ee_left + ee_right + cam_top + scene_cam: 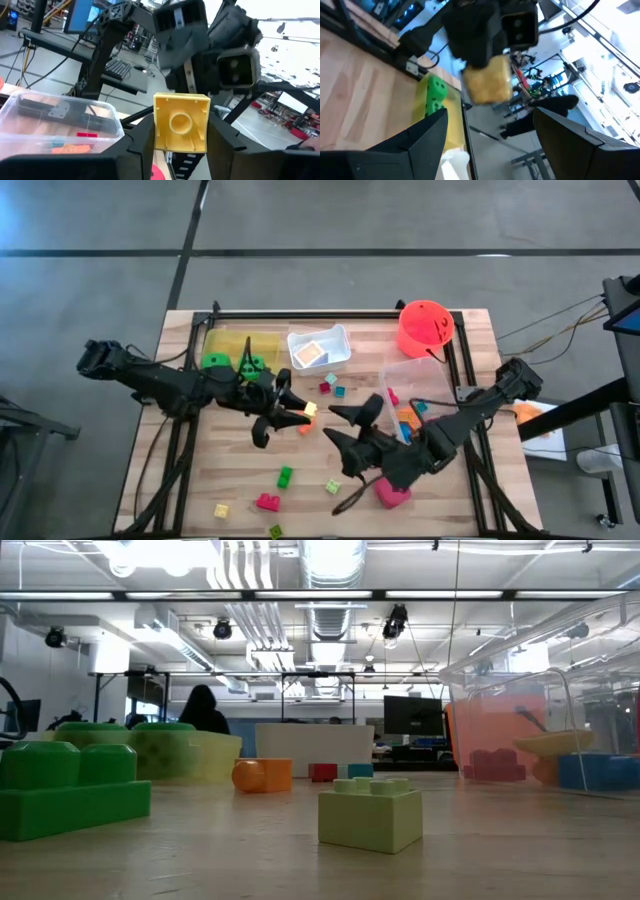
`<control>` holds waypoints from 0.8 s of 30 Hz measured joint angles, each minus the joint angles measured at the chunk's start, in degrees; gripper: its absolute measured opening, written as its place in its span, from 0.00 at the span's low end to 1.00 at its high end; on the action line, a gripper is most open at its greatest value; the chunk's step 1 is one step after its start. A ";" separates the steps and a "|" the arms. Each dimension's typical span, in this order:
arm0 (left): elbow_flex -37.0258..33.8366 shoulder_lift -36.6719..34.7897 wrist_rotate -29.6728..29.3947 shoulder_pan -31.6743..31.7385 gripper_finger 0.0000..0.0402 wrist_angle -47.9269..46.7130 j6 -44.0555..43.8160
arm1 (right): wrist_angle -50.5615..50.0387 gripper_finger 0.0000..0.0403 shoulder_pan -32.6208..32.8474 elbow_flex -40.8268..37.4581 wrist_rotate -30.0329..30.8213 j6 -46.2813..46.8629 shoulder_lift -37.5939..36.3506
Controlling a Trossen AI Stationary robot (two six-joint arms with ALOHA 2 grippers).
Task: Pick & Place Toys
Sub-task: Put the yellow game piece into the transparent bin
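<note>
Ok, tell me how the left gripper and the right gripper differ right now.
The left gripper is clamped on a yellow brick, carried above the table; the right gripper holds nothing. The left's fingers stand narrow around the brick; the right's are spread wide. Both hover over the middle of the wooden table, pointed at each other.

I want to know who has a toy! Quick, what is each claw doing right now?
Left claw: closed on a yellow brick, lifted above the table.
Right claw: open, holding nothing, facing the left claw.
</note>
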 joint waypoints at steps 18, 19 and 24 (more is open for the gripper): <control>0.37 0.86 2.02 1.86 0.29 2.91 -0.22 | 7.76 0.72 -5.39 0.00 -9.95 -4.85 0.30; 0.37 0.86 2.17 1.91 0.29 3.02 -0.22 | 7.96 0.72 -5.55 0.00 -10.04 -5.36 0.36; 0.37 0.86 2.29 1.92 0.29 3.84 -0.22 | 10.07 0.72 -6.47 -0.04 -11.58 -6.83 0.37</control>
